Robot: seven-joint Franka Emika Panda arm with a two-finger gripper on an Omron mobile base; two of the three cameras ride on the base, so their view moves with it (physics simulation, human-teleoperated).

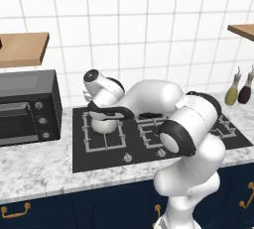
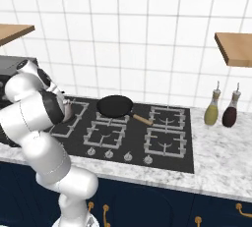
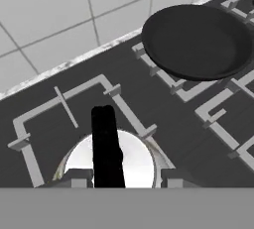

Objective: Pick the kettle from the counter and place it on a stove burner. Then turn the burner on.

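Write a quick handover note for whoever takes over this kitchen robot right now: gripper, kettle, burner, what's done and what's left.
Gripper: down over the kettle, its tips either side of the black handle; whether it grips, I cannot tell.
Kettle: inside the square grate of the large stove burner, left side of the cooktop; off the counter.
Frying pan: on a back burner, apart from the kettle.
Done: kettle moved to the burner.
Left: release if held, withdraw, turn that burner's knob; front knobs look untouched.

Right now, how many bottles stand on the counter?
2: an olive-green bottle and a dark red bottle, side by side on the counter right of the stove, against the tiled wall. The arm may hide others.
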